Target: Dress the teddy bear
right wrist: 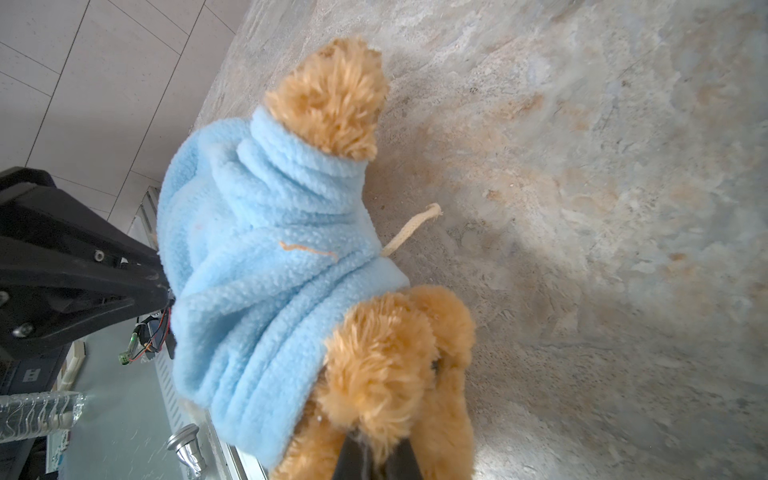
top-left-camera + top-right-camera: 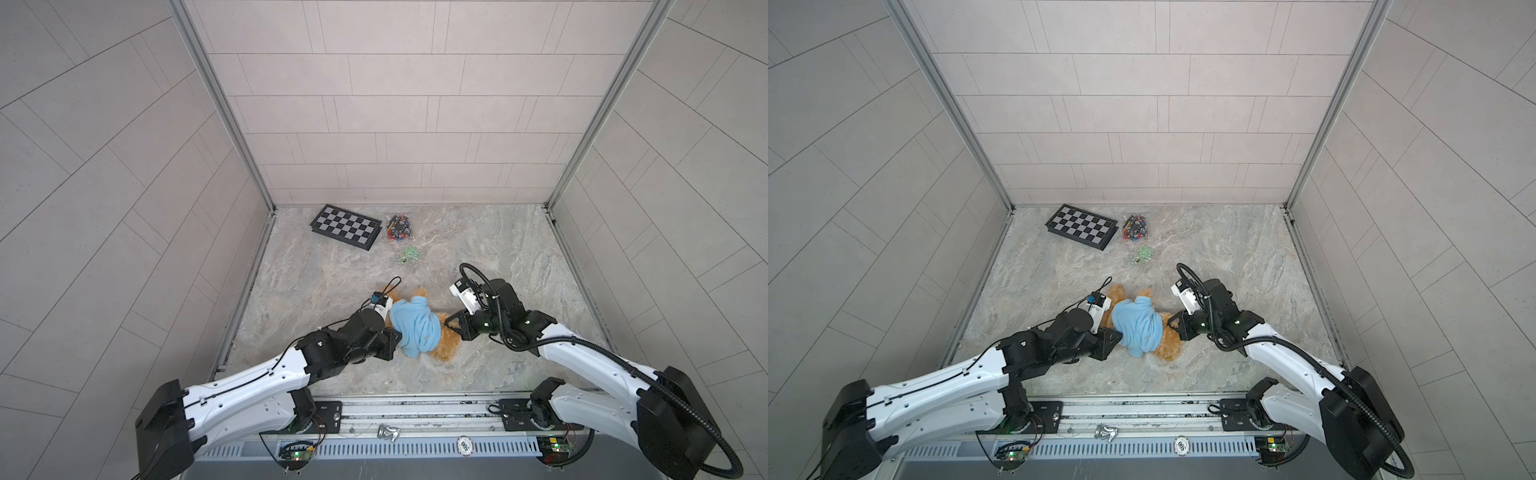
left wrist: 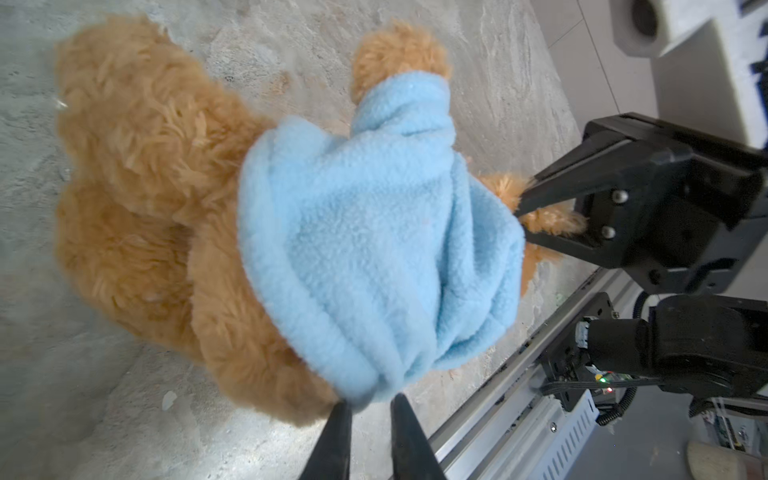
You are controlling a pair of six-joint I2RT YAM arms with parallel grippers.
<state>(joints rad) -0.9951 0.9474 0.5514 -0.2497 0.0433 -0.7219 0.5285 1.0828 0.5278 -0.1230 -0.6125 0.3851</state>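
Note:
The golden-brown teddy bear [image 2: 451, 347] [image 2: 1169, 349] lies on the marbled table between my two arms. A light blue fleece hoodie [image 2: 415, 328] [image 3: 353, 228] [image 1: 257, 257] covers its middle, and one paw [image 1: 332, 99] pokes out of a sleeve. My left gripper [image 2: 397, 338] [image 3: 371, 401] sits at the hoodie's edge. Its jaws stand a little apart, with the hem right at the tips. My right gripper [image 2: 446, 326] [image 3: 523, 222] [image 1: 376, 440] is shut on the bear's fur at the opposite end. The bear's face is hidden.
A folded chessboard [image 2: 345, 227] lies at the back left. Beside it are a clear bag of small coloured pieces [image 2: 399, 227] and a small green item [image 2: 409, 252]. A metal rail [image 2: 415, 409] runs along the front edge. Tiled walls close in three sides.

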